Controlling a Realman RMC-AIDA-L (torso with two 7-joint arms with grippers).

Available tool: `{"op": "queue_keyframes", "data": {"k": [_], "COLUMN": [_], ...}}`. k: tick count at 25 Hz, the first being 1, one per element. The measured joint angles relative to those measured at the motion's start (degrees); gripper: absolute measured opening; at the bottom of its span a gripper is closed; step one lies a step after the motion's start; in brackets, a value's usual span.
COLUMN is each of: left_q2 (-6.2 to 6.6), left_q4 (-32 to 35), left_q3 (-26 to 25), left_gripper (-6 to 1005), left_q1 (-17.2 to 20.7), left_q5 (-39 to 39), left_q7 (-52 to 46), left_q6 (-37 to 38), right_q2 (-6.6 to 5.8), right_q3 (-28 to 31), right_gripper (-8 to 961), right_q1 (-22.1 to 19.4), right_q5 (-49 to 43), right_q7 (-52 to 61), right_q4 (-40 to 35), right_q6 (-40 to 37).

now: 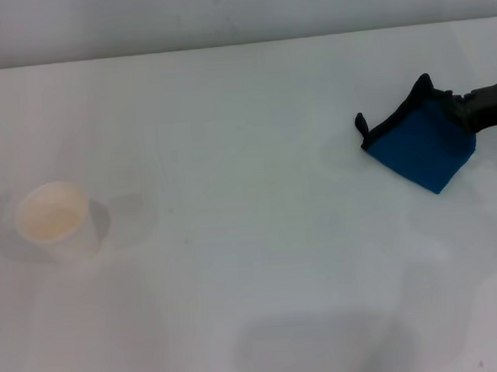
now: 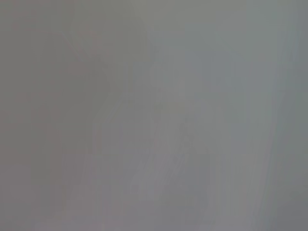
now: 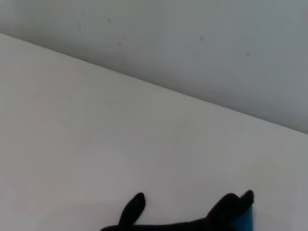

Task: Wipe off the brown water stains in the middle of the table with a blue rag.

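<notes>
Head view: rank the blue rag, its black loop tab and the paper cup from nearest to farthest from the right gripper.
1. Blue rag, at the right gripper, far right.
2. Black loop tab, on the rag's left corner.
3. Paper cup, far left.

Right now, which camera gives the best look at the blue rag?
The head view: it shows the whole blue rag, black trim and loop tab, with the right claw at its far right edge. The right wrist view catches only its black edge and a blue corner. The left wrist view shows none.
</notes>
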Motion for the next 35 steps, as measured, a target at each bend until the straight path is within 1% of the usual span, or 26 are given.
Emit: {"op": "queue_keyframes", "data": {"k": [1, 12, 17, 22, 25, 28, 31, 35], "left_q2": [0.00, 0.08, 0.09, 0.08, 0.05, 0.11, 0.11, 0.10], "left_q4": [0.0, 0.0, 0.0, 0.0, 0.0, 0.0, 0.0, 0.0], "left_q3": [0.0, 0.1, 0.1, 0.1, 0.2, 0.2, 0.2, 0.0], "left_gripper": [876, 876, 876, 876, 876, 876, 876, 876], "left_q1": [-0.1, -0.2, 0.0, 0.3, 0.3, 0.3, 0.3, 0.3], "left_q5": [0.0, 0.0, 0.0, 0.0, 0.0, 0.0, 0.0, 0.0], "left_q7": [0.0, 0.0, 0.0, 0.0, 0.0, 0.0, 0.0, 0.0], "left_q6": [0.0, 0.1, 0.1, 0.1, 0.1, 0.0, 0.0, 0.0], "right_q2": [0.05, 0.29, 0.33, -0.02, -0.06, -0.08, -0.08, -0.10], "right_q3": [0.0, -0.6, -0.5, 0.3, 3.3, 7.9, 13.1, 20.3], "right_gripper": [44, 222, 355, 392, 457, 577, 697, 765], "right_q1": [0.0, 0.0, -0.1, -0.9, -1.2, -1.3, -1.9, -3.1], "right_q5": [0.3, 4.4, 6.9, 12.3, 14.4, 16.6, 20.9, 27.6], "right_q7": [-0.1, -2.3, -3.5, -5.0, -6.4, -8.3, -12.1, -19.6], "right_q4": [0.1, 0.9, 0.9, 0.9, 0.8, 1.1, 1.9, 4.6], "right_q6": [0.1, 2.1, 3.5, 4.4, 6.5, 10.2, 14.3, 19.5]}}
